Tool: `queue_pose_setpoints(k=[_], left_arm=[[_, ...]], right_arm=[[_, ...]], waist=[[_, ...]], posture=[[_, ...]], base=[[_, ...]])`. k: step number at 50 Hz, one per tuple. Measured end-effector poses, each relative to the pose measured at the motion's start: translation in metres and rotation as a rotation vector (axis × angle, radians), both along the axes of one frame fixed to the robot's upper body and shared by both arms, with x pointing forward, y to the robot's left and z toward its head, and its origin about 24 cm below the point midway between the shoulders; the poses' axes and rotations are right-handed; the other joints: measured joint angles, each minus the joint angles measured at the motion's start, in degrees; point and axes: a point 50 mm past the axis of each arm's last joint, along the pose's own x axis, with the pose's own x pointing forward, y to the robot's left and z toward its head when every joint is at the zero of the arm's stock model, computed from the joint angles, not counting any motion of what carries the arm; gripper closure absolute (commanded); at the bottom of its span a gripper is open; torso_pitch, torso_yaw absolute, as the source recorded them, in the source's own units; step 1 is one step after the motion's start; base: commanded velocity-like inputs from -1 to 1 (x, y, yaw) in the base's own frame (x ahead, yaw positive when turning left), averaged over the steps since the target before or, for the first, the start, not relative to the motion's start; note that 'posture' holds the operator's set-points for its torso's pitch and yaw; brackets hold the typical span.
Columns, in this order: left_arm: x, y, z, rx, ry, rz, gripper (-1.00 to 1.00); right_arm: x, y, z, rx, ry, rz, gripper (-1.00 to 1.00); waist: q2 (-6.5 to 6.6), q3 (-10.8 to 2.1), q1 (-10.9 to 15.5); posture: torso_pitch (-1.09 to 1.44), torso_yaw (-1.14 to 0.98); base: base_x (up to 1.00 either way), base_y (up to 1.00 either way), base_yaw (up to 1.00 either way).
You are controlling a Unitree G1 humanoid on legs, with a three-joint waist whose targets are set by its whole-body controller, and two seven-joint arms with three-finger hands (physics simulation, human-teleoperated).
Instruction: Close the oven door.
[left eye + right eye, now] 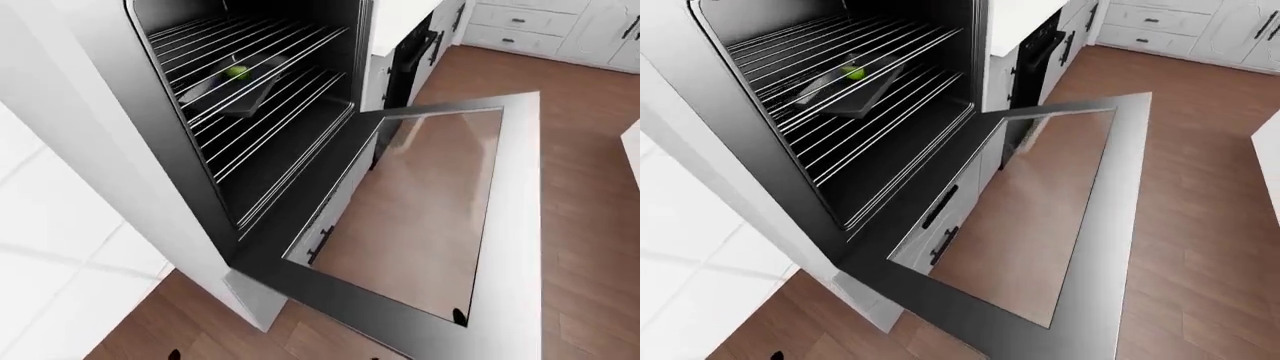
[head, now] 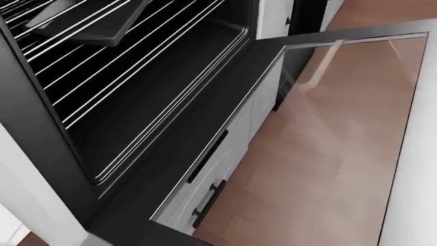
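— Where's the door (image 1: 1095,217) right now?

— Down flat, fully open, hinged at the bottom edge of the oven (image 1: 760,157). In the right-eye view it runs from the lower middle up toward the upper right, its grey frame around a glass pane that shows the wooden floor (image 1: 1200,172) underneath.

— Anything under it?

— Through the glass you can see white drawers (image 2: 225,169) with black handles, just below the oven's lower lip.

— And inside the oven?

— Wire racks (image 1: 265,97) stacked across the dark cavity. On a lower rack sits a dark tray (image 1: 845,90), tilted a little, with a small green thing (image 1: 853,73) on it — too small to tell what.

— Further off?

— Past the door's far end there's a dark appliance (image 1: 415,52) set in white cabinets, and more white drawers (image 1: 520,26) along the top right of the left-eye view.

— The hands?

— Only small dark tips of the hands show in the eye views, so I cannot tell whether they are open or closed. Nothing is touching the door.
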Motion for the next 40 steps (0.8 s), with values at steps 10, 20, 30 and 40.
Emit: queue_pose_setpoints(k=[10,20,30,40], left_arm=[[-0.005,-0.004,-0.003,-0.014,0.024,0.000,-1.00],[-0.003,-0.006,-0.003,-0.016,0.014,-0.009,-1.00],[-0.004,-0.007,-0.004,-0.020,0.020,-0.009,-1.00],[-0.004,-0.005,-0.003,-0.016,0.017,-0.007,-1.00]], right_arm=[[0.004,-0.002,0.002,-0.012,-0.018,-0.011,-1.00],[0.008,-0.002,-0.001,0.109,-0.027,-0.159,-1.00],[0.026,-0.010,0.011,0.286,-0.203,-0.204,-1.00],[0.047,-0.012,0.019,0.483,-0.318,-0.243,-1.00]], waist=[[-4.79,0.31,0.95],[-2.04,-1.34,0.31],[-1.79,-1.89,-0.30],[-1.61,-1.68,-0.43]], posture=[[0.00,0.00],[0.00,0.00],[0.00,0.00],[0.00,0.00]], base=[[0.00,0.00,0.00],[0.00,0.00,0.00],[0.00,0.00,0.00],[0.00,0.00,0.00]])
